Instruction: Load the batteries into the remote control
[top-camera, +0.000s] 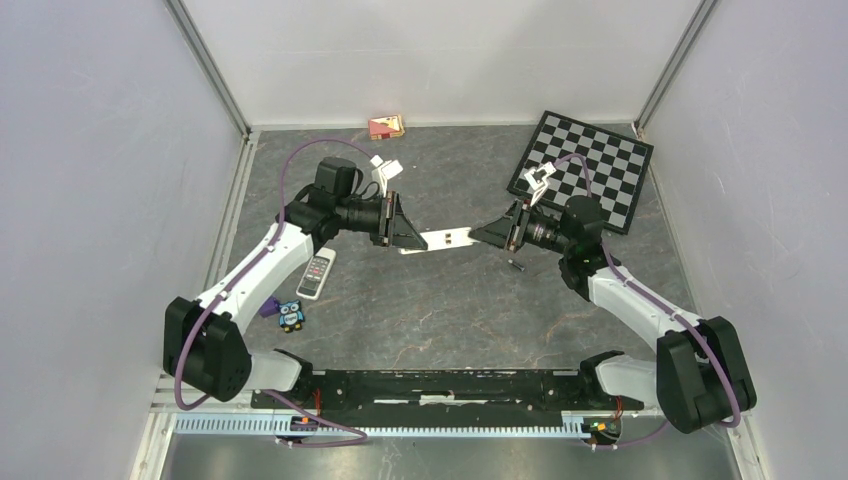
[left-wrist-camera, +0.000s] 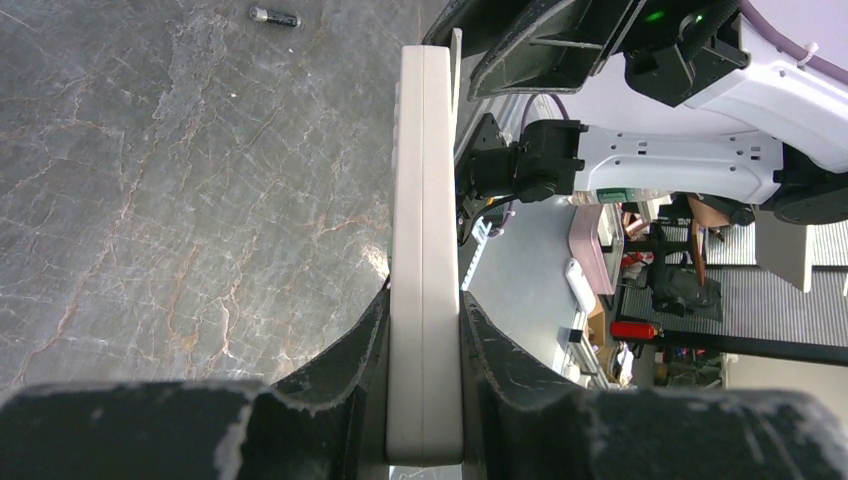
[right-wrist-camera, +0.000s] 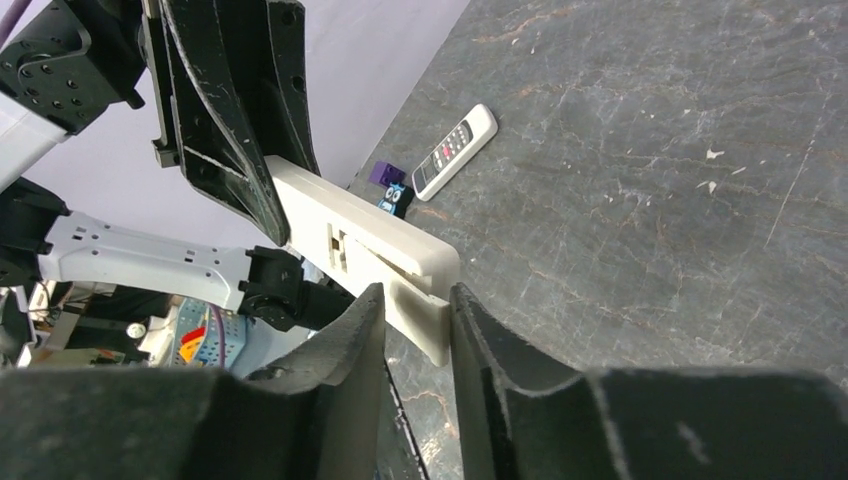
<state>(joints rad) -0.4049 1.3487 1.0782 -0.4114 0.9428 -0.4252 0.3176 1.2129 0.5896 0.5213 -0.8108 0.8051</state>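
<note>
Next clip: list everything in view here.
held remote: one, white, mid-air, gripped at both ends
battery: one, dark, lying loose right of centre
second remote: one, white, lying left of centre
owl toy: one, blue, near left
block: one, purple, beside owl toy
checkerboard: one, black-white, far right
box: one, red-yellow, back wall
table: one, grey stone-look
left gripper: black, shut on held remote
right gripper: black, shut on its other end

Robotics lab test cell: a stone-patterned table (top-camera: 450, 320) walled by plain white panels (top-camera: 440, 60), a left arm (top-camera: 250, 275) and right arm (top-camera: 640, 295) bolted at its edge, cluttered equipment (left-wrist-camera: 660, 270) beyond.
</note>
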